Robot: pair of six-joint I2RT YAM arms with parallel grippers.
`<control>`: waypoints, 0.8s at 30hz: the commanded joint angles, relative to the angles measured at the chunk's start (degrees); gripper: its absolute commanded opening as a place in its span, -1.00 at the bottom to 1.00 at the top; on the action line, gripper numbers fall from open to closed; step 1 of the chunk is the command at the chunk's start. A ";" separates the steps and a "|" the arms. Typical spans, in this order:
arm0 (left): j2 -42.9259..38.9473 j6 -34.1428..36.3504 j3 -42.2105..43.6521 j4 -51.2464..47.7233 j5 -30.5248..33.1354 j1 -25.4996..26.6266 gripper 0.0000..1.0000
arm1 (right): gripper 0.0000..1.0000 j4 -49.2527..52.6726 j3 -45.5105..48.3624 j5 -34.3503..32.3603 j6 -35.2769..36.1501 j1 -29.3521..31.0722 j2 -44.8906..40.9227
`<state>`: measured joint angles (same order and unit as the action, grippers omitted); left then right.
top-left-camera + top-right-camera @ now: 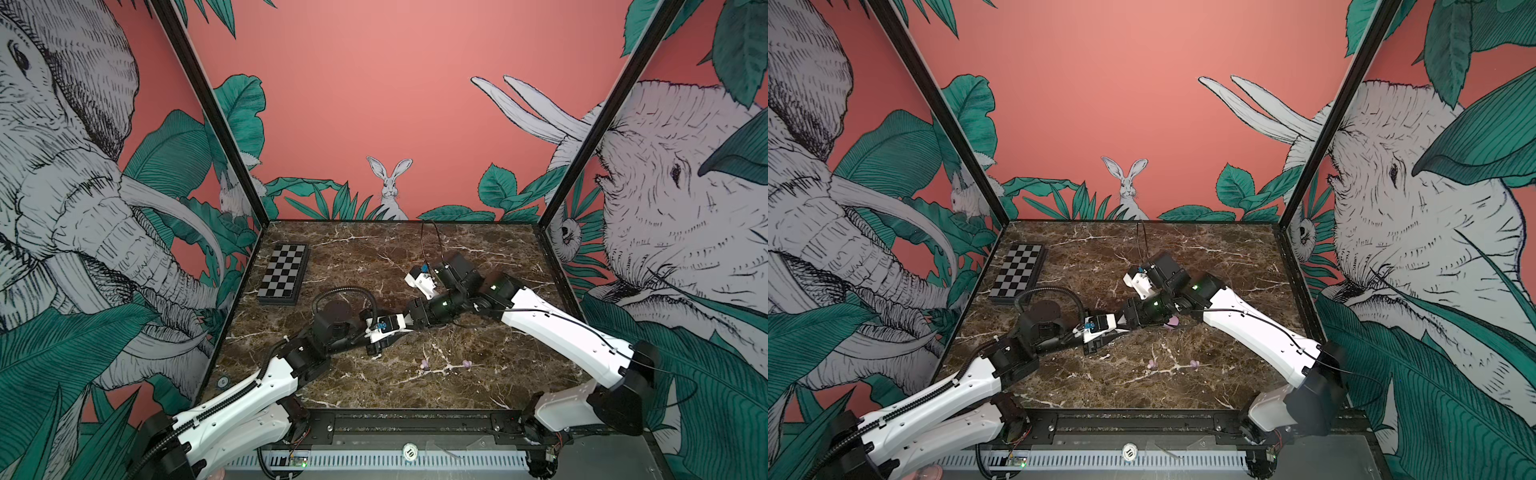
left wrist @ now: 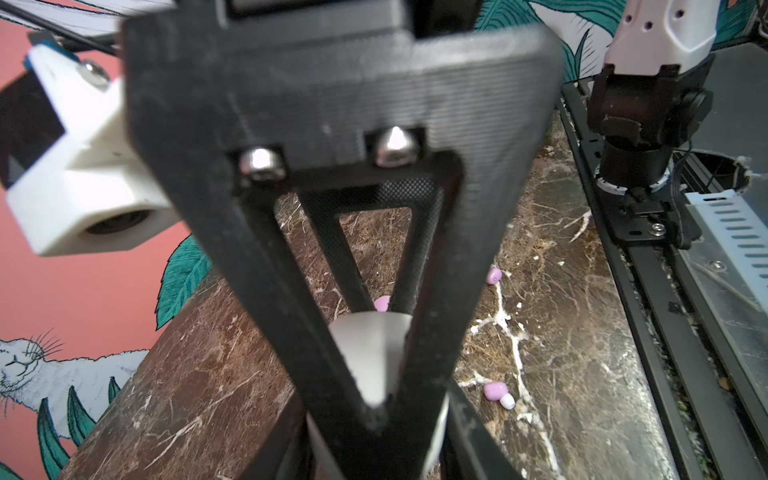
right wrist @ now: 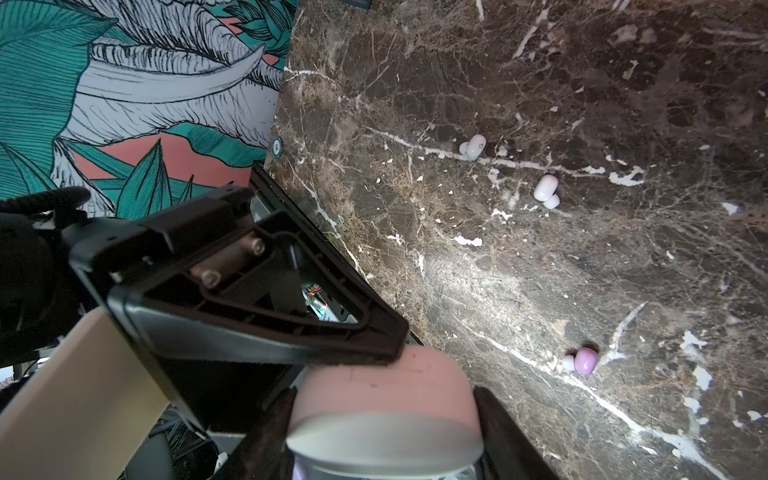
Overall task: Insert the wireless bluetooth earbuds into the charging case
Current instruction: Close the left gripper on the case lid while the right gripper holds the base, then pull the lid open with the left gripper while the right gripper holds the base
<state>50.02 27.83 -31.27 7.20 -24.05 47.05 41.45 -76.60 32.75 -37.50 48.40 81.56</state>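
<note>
The charging case [image 3: 382, 386], pink with a pale grey rim, sits between the fingers of my right gripper [image 3: 382, 395], which is shut on its two sides. My left gripper [image 2: 376, 399] meets it from the opposite side; one black finger [image 3: 353, 349] lies on top of the case, and whitish plastic fills its gap in the left wrist view. In both top views the two grippers [image 1: 405, 330] [image 1: 412, 321] touch mid-table and hide the case. Two white earbuds [image 3: 473, 146] [image 3: 546, 191] and a lilac one [image 3: 584, 360] lie loose on the marble. Two lilac earbuds [image 1: 424, 364] [image 1: 466, 364] show nearer the front.
A folded chessboard [image 1: 284, 274] lies at the back left of the marble table [image 1: 478, 257]. Something lilac [image 1: 1173, 321] peeks out under the right wrist. A black rail [image 1: 415, 419] runs along the front edge, and printed walls close in three sides.
</note>
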 commanded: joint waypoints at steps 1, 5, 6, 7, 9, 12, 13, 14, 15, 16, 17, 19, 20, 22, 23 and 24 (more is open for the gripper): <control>-0.40 0.45 -2.22 3.37 0.14 0.33 -1.00 | -0.75 -4.78 -0.13 2.58 -1.80 1.41 -1.07; -1.03 0.68 -1.90 3.52 0.32 0.33 -1.00 | -0.04 -4.57 -0.48 2.52 -1.74 1.37 -1.64; -1.20 0.65 -1.78 3.61 0.32 0.33 -1.00 | 0.08 -4.16 -0.73 2.28 -1.55 1.34 -1.81; -1.35 0.59 -1.58 3.61 0.24 0.38 -1.00 | 0.18 -3.75 -0.95 2.05 -1.37 1.27 -2.00; -1.67 0.11 -1.43 3.46 -0.01 0.39 -1.00 | 0.40 -2.71 -1.56 0.84 -0.76 1.33 -2.65; -2.18 -1.06 -1.61 2.51 0.06 0.34 -1.00 | 0.79 -0.05 -3.42 -1.52 0.82 1.04 -3.68; -2.38 -1.25 -1.69 2.00 -0.21 0.33 -1.00 | 0.95 0.81 -3.91 -2.30 1.16 0.93 -4.17; -2.66 -1.97 -1.74 1.83 -0.46 0.33 -1.00 | 0.96 1.35 -4.28 -3.13 1.65 0.66 -4.75; -2.85 -2.69 -1.80 1.49 -0.60 0.34 -1.00 | 0.96 1.82 -4.64 -3.20 2.18 0.34 -5.31; -3.15 -3.40 -1.90 0.94 -1.08 0.33 -1.00 | 0.96 2.31 -4.96 -3.49 2.84 0.08 -6.00; -3.45 -4.44 -2.28 -0.10 -1.78 0.35 -1.00 | 0.96 3.10 -5.39 -4.48 3.71 -0.22 -6.81; -3.95 -7.19 -3.30 -2.57 -3.69 0.35 -1.00 | 0.96 4.25 -5.87 -7.06 6.16 -0.67 -9.09; -4.24 -8.83 -3.98 -3.74 -5.29 0.34 -1.00 | 0.96 4.68 -5.77 -8.64 7.73 -0.85 -10.53; -4.49 -13.15 -5.03 -5.11 -7.89 0.24 -1.00 | 0.96 4.06 -4.65 -10.59 10.95 -0.86 -13.33; -4.63 -15.13 -5.65 -6.09 -9.62 0.25 -1.00 | 0.96 3.01 -3.12 -11.18 13.27 -0.86 -15.02; -4.68 -16.97 -6.11 -6.69 -11.54 0.29 -1.00 | 0.96 2.28 -1.91 -11.95 14.83 -0.85 -16.24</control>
<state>46.54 17.85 -34.85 3.20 -29.41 47.18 44.34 -80.23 24.77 -29.47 47.66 68.53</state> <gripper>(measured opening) 0.419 0.980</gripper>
